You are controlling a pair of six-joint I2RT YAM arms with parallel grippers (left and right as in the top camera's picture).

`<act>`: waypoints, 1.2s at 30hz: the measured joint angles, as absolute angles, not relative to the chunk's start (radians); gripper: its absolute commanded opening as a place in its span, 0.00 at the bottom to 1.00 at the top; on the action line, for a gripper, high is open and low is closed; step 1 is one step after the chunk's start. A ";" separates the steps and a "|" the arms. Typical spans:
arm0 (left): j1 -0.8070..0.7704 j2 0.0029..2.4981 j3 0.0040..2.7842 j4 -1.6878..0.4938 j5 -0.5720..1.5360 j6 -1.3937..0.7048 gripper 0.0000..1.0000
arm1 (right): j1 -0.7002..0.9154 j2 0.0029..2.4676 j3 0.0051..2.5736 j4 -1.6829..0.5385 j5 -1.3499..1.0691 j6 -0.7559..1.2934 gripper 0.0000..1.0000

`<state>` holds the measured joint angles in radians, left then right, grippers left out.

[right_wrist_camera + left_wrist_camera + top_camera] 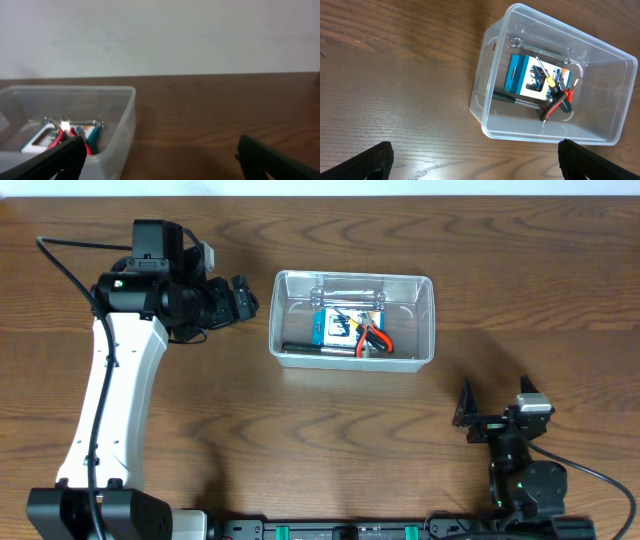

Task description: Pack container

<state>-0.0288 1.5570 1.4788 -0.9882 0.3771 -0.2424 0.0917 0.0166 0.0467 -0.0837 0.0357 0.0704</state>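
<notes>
The clear plastic container (352,280) stands on the wooden table at centre back. Inside lie a blue-and-white box (335,327), red-handled pliers (375,337), a black-handled tool (315,348) and a metal wrench (350,297). In the left wrist view the container (490,65) is at upper right with the box (532,76) and pliers (559,102) in it. My left gripper (245,297) is open and empty, just left of the container. My right gripper (497,408) is open and empty near the front right; the container (117,125) shows at its left.
The left arm (115,380) runs along the table's left side. A pale wall (160,35) rises behind the table's far edge.
</notes>
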 measured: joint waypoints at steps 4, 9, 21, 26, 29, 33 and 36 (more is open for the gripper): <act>-0.029 1.557 1.479 -0.988 0.377 -0.242 0.98 | 0.092 0.017 0.018 -0.061 0.030 0.062 0.99; -0.029 1.557 1.479 -0.988 0.377 -0.242 0.98 | 0.092 0.017 0.009 -0.062 0.029 0.028 0.99; -0.029 1.557 1.479 -0.988 0.377 -0.242 0.98 | 0.092 0.017 0.009 -0.068 0.029 -0.020 0.99; -0.029 1.557 1.479 -0.988 0.377 -0.242 0.98 | 0.092 0.017 0.009 -0.068 0.029 -0.020 0.99; -0.029 1.557 1.479 -0.988 0.377 -0.242 0.98 | 0.092 0.017 0.009 -0.068 0.029 -0.020 0.99; -0.029 1.557 1.479 -0.988 0.377 -0.242 0.98 | 0.092 0.017 0.009 -0.068 0.029 -0.020 0.99; -0.029 1.557 1.479 -0.988 0.377 -0.242 0.98 | 0.092 0.017 0.009 -0.068 0.029 -0.020 0.99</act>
